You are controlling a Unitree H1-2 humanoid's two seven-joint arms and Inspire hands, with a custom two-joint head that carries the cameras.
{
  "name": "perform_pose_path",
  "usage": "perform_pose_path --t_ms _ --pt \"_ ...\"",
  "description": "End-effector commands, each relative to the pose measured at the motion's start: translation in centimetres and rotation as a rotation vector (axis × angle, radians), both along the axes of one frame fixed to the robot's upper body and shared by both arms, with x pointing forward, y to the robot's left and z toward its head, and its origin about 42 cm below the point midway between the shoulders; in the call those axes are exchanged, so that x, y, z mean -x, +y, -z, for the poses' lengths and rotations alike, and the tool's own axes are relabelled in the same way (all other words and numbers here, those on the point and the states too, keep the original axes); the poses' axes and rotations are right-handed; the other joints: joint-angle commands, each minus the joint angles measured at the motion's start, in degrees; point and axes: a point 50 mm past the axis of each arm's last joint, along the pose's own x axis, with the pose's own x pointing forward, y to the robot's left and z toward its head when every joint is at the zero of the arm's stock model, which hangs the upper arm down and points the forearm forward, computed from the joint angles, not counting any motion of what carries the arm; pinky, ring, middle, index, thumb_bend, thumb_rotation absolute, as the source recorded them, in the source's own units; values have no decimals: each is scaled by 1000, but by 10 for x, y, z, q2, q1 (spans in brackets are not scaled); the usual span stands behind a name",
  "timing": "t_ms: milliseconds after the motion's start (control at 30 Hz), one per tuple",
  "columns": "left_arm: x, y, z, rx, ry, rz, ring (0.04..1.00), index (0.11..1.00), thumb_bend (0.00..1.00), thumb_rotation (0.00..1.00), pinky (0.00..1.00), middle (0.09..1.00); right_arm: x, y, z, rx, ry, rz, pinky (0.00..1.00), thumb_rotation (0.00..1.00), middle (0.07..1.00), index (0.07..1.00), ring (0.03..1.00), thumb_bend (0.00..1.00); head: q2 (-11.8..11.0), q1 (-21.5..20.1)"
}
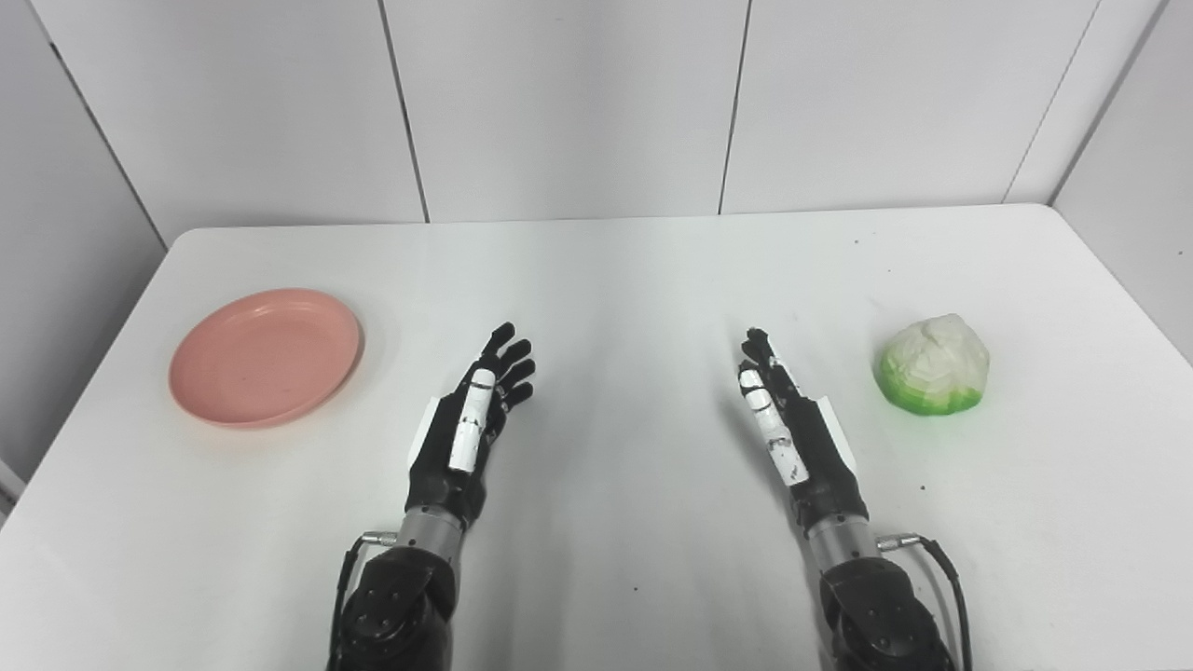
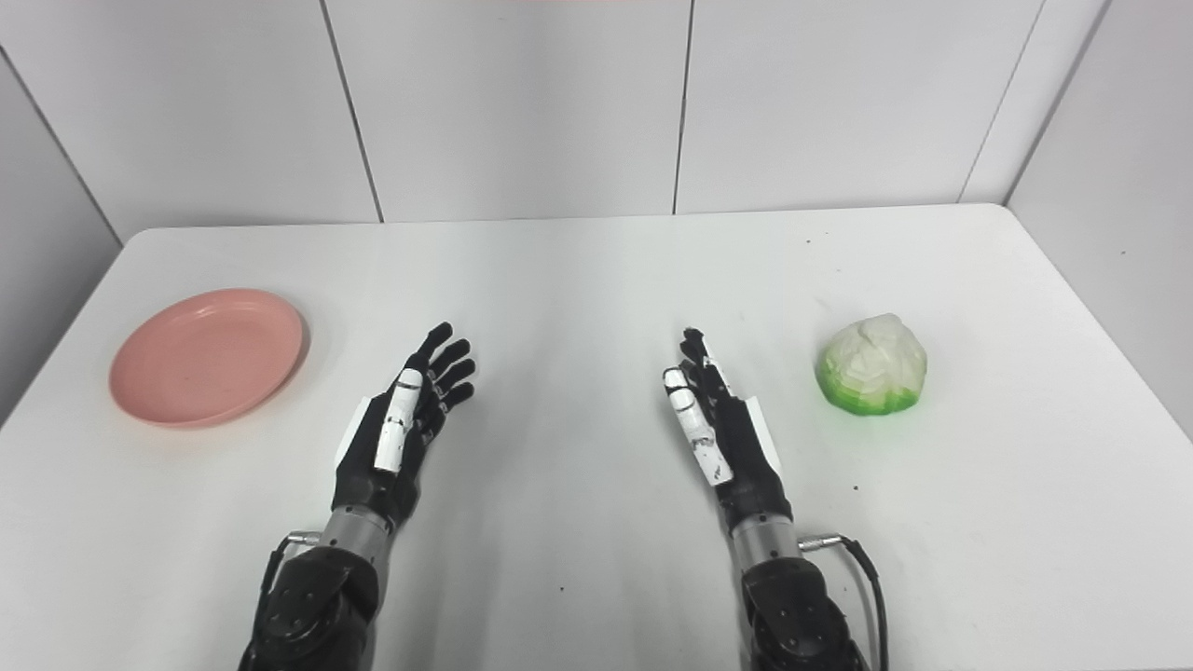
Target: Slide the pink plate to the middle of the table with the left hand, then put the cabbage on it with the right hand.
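A pink plate (image 1: 266, 356) lies flat near the table's left side, with nothing on it. A white and green cabbage (image 1: 933, 364) sits on the table at the right. My left hand (image 1: 477, 410) is open, fingers stretched forward, to the right of the plate and well apart from it. My right hand (image 1: 781, 419) is open too, fingers extended, to the left of the cabbage with a clear gap between them. Both hands hold nothing.
The white table (image 1: 615, 280) reaches back to a white panelled wall (image 1: 578, 102). Side walls stand close to the table's left and right edges. A black cable (image 1: 946, 568) loops off my right wrist.
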Motion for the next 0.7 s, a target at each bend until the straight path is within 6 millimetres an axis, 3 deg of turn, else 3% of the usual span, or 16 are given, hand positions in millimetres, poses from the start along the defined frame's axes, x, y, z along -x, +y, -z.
perform_pose_path --t_ms 0,667 --pt "5 1 16 -4 87 0 900 905 416 1000 890 913 -3 2 -2 -2 -19 -17 924 1000 955 964 940 278 0 1" --pt "5 1 16 -12 82 7 900 905 416 1000 892 913 -3 2 -3 -1 -23 -16 912 1000 953 961 934 271 0 2"
